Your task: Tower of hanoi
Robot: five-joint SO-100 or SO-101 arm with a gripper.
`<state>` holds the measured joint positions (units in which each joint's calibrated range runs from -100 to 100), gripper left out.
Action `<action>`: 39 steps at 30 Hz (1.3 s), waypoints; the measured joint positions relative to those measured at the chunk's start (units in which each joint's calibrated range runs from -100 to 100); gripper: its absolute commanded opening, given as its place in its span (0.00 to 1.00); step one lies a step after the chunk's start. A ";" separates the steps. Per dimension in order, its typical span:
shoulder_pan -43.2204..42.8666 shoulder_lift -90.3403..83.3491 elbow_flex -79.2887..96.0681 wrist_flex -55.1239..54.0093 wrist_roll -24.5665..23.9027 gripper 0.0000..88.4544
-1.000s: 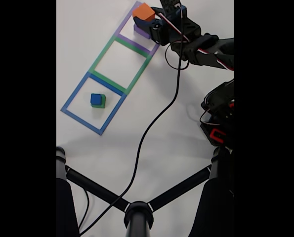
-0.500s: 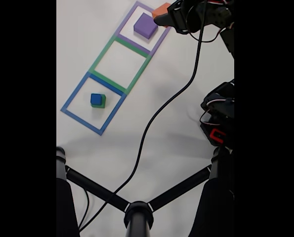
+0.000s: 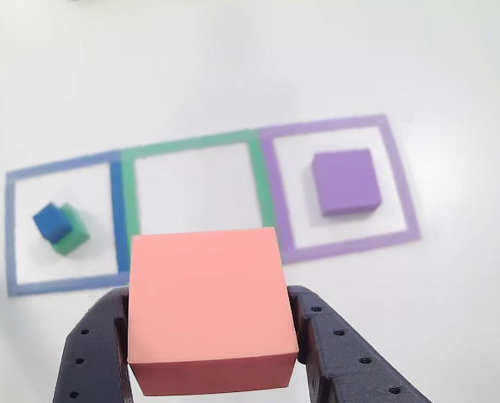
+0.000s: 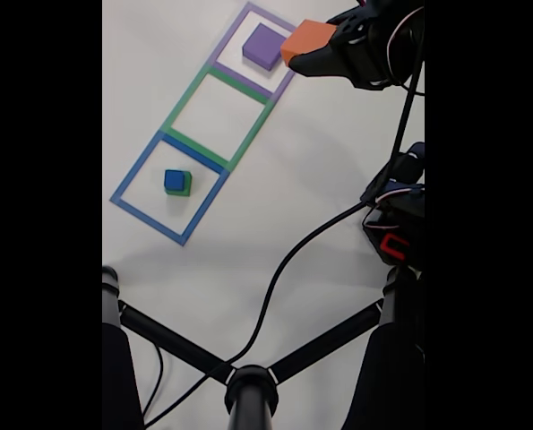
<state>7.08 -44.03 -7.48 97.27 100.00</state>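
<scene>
1. White and matte, the bench (image 4: 293, 179) carries 3 flat square outlines in a row, blue (image 4: 132, 175), green (image 4: 181, 98) and purple (image 4: 293, 72), with black stand legs (image 4: 320, 345) and a cable (image 4: 284, 269) crossing its lower part in the fixed view.
2. Gripper (image 3: 212, 348) jaws are closed on the orange cube (image 3: 206, 306), one black jaw pressed to each side face, holding it raised off the bench.
3. In the fixed view the orange cube (image 4: 307, 39) hangs at about 3 o'clock from the purple cube (image 4: 265, 46), near the purple outline's edge.
4. The purple cube (image 3: 344, 181) sits flat inside its purple outline (image 3: 401, 193); at 9 o'clock in the other view the blue cube (image 3: 51, 222) rests skewed on the green cube (image 3: 71, 233) inside the blue outline (image 3: 11, 235). The green outline (image 3: 130, 197) between them holds nothing.
5. Handling, as a judgement: the cubes look rigid, light and matte, so unlikely to slip; flat opposite side faces are the place to grip, centred to keep the block level.
6. No brand, label or legible writing is visible on the cubes, jaws or bench.
</scene>
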 measured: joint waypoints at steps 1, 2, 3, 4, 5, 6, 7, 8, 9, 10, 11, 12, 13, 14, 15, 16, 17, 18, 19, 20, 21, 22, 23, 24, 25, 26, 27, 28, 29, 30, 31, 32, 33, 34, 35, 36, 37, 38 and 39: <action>-0.65 0.00 0.00 0.00 0.00 0.12; -1.23 0.00 0.00 0.00 0.00 0.12; -1.56 0.00 0.00 0.00 0.00 0.12; -1.96 0.00 0.00 0.00 0.00 0.12; -2.87 0.00 0.00 0.00 0.00 0.12; -3.68 0.00 0.17 0.00 0.00 0.13; -4.75 -0.25 1.13 0.00 0.00 0.14; -5.16 -0.84 2.61 -0.32 0.00 0.14; -5.32 -1.52 4.61 -1.04 0.00 0.13; -5.32 -2.45 7.14 -2.25 0.00 0.13; -5.16 -3.29 10.10 -3.93 0.00 0.13; -5.24 -4.14 13.32 -5.86 0.00 0.13; -5.24 -5.07 17.06 -8.03 0.00 0.13; -5.40 -5.83 20.71 -10.51 0.00 0.13; -5.40 -6.59 24.89 -13.24 0.00 0.13; -5.40 -7.51 29.07 -16.37 0.00 0.13; -5.40 -8.36 33.59 -19.90 0.00 0.13; -5.40 -9.03 38.21 -23.84 0.00 0.13; -5.40 -9.62 43.34 -28.49 0.00 0.13; -5.32 -9.96 48.04 -33.23 0.00 0.13; -5.08 -10.13 53.18 -38.20 0.00 0.13; -4.83 -10.13 58.14 -43.58 0.00 0.13; -4.75 -10.05 63.01 -49.36 -0.39 0.13; -4.58 -9.71 67.62 -55.06 -0.39 0.13; -4.58 -8.78 72.41 -61.48 -0.39 0.13; -4.58 -7.60 76.59 -67.58 -0.39 0.13; -4.58 -6.16 80.42 -73.68 -0.39 0.13; -4.58 -4.47 83.81 -79.53 -0.39 0.13; -4.58 -2.28 86.77 -85.71 -0.39 0.13; -4.58 -0.17 88.77 -91.01 -0.39 0.13; -4.58 2.03 90.51 -95.83 -0.39 0.13; -4.58 4.14 91.82 -100.40 -0.39 0.13; -4.58 6.33 92.86 -104.57 -0.39 0.13; -4.58 8.61 93.39 -108.67 -0.39 0.13; -4.58 11.23 93.47 -112.52 -0.39 0.13; -4.58 13.85 93.56 -116.45 -0.39 0.13; -4.67 16.88 93.56 -120.06 -0.39 0.13; -4.75 19.67 93.65 -123.27 -0.39 0.13; -4.75 22.37 93.65 -126.40 -0.39 0.13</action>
<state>2.33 -21.65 86.16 -29.13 99.61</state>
